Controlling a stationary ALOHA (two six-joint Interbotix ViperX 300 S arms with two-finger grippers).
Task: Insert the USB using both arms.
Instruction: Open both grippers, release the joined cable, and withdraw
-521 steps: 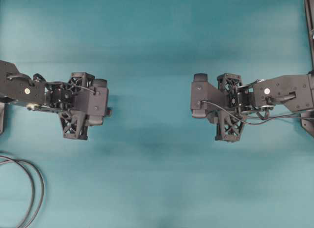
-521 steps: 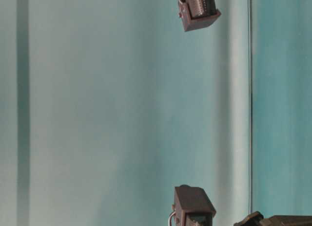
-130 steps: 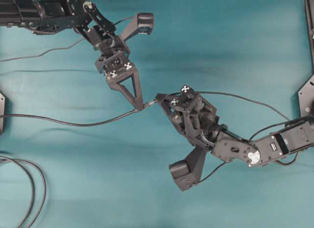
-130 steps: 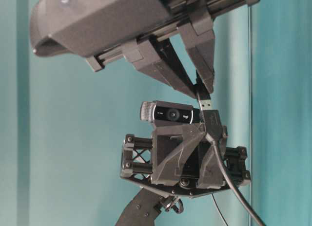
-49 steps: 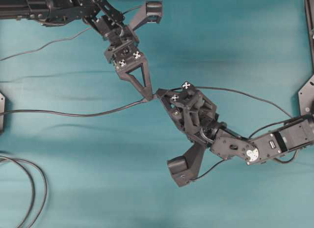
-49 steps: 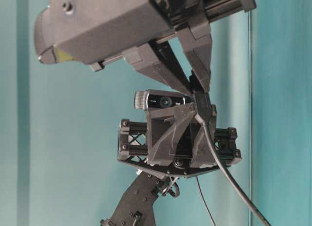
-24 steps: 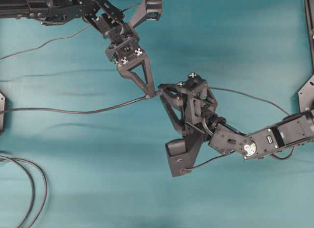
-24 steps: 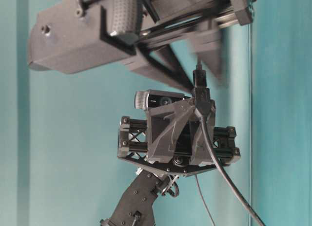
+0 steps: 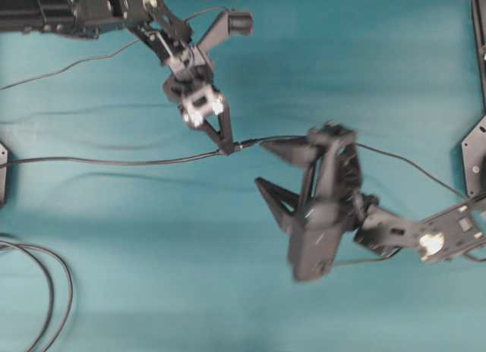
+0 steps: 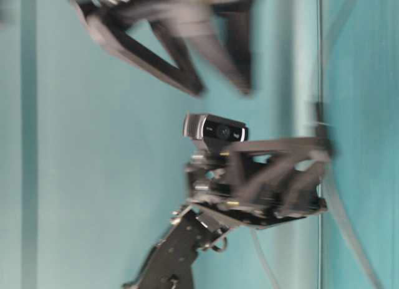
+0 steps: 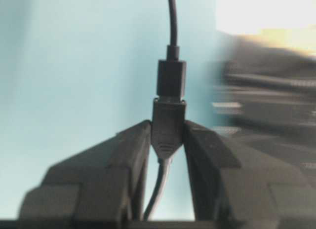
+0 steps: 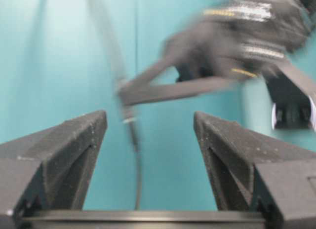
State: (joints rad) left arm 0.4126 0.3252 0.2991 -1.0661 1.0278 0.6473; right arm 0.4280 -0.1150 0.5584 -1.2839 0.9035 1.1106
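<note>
Robotics lab bench, teal tabletop [image 9: 395, 64], mounted camera [image 10: 215, 130]

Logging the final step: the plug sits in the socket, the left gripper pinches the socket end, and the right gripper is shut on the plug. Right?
Not quite. The right gripper is open and holds nothing; the right wrist view shows its fingers spread wide with the blurred left gripper and cable beyond. The rest stands: in the left wrist view the plug sits in the socket, which the left gripper pinches.

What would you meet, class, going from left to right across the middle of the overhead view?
Thin dark cable lying across the teal cloth → left gripper with black truss fingers pinching the joined black connectors → blurred right gripper with spread black fingers → black mount plate at the right edge.
</note>
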